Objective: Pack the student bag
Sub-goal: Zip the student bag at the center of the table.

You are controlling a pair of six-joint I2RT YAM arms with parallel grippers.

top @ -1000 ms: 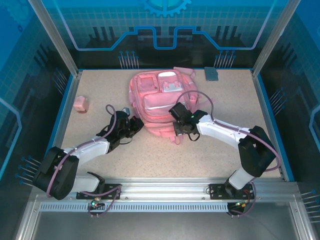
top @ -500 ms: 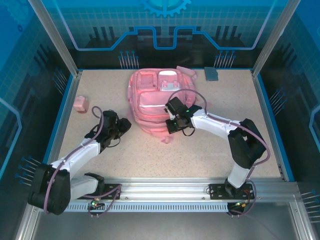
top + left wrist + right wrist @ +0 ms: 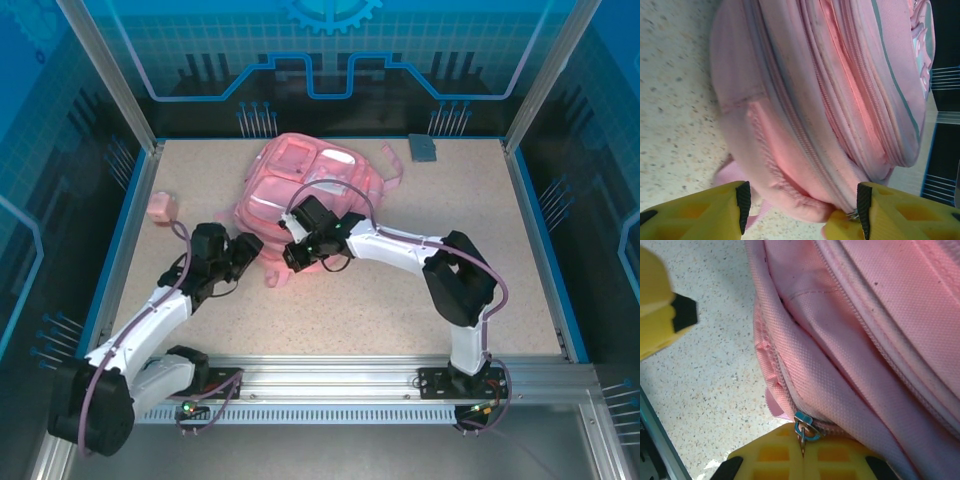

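The student bag (image 3: 300,185) is lying on the table (image 3: 400,300) toward the middle of its far edge, its main zip apparently closed. The right gripper (image 3: 802,452) is pinching the zip pull (image 3: 805,429) at the bag's near end. The left gripper (image 3: 802,200) is standing apart beside it, gripping nothing. A small pink block (image 3: 161,208) is sitting by the left edge, so packing looks barely begun.

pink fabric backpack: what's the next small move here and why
Probably move the left gripper in and close it on the edge of the soft pink fabric backpack. Its jaws stand open short of that edge, while the right gripper is pinching the small metal zip pull; a braced bag should let the zip slide.
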